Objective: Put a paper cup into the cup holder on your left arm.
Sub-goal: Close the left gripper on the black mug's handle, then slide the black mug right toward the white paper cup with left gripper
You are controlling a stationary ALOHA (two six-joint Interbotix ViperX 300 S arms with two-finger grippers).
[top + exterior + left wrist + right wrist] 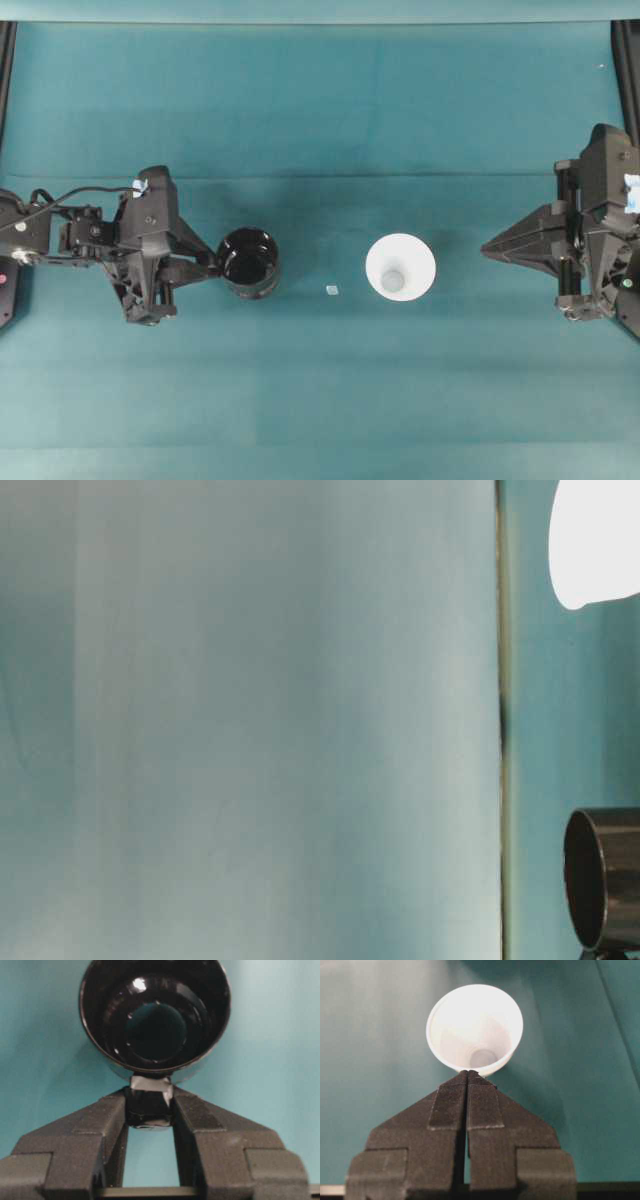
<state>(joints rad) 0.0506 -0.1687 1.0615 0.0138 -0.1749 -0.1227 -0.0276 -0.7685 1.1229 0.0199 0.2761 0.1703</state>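
The white paper cup [400, 267] stands upright on the teal cloth right of centre; it also shows in the right wrist view [475, 1029] and at the top right of the table-level view [596, 542]. The glossy black cup holder [248, 262] stands left of centre, open side up, and shows in the left wrist view [155, 1015] and the table-level view [603, 892]. My left gripper [207, 264] is shut on the holder's taped handle [148, 1102]. My right gripper [487, 248] is shut and empty, its tips [468, 1073] apart from the cup, to its right.
A tiny pale scrap [332, 290] lies on the cloth between holder and cup. A fold line in the cloth runs across the table behind both. Dark frame rails [626, 60] stand at the far left and right edges.
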